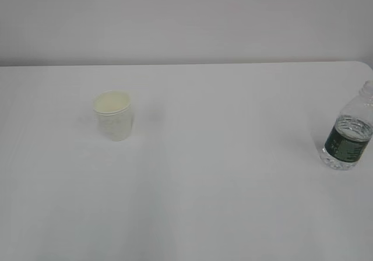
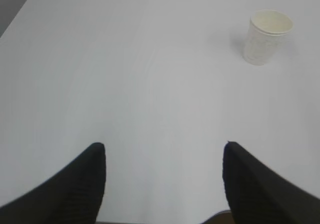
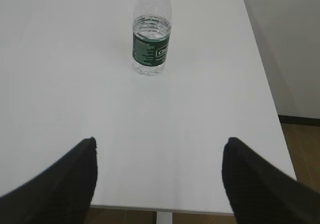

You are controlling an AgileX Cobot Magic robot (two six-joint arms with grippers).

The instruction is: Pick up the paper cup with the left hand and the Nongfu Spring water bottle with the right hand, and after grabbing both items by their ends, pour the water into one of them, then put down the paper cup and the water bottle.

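White paper cup (image 2: 266, 36) and bottle (image 3: 151, 34) well beyond your wide-open, empty left gripper (image 2: 164, 156) and right gripper (image 3: 159, 151).

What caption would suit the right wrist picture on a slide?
Open right gripper faces an upright, capless Nongfu Spring water bottle near the white table edge.

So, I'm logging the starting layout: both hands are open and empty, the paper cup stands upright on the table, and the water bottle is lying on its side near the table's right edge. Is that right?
Not quite: the water bottle is standing upright, not lying down, as the right wrist view shows. The rest holds: the paper cup stands upright on the table, and the left hand and right hand are open and empty.
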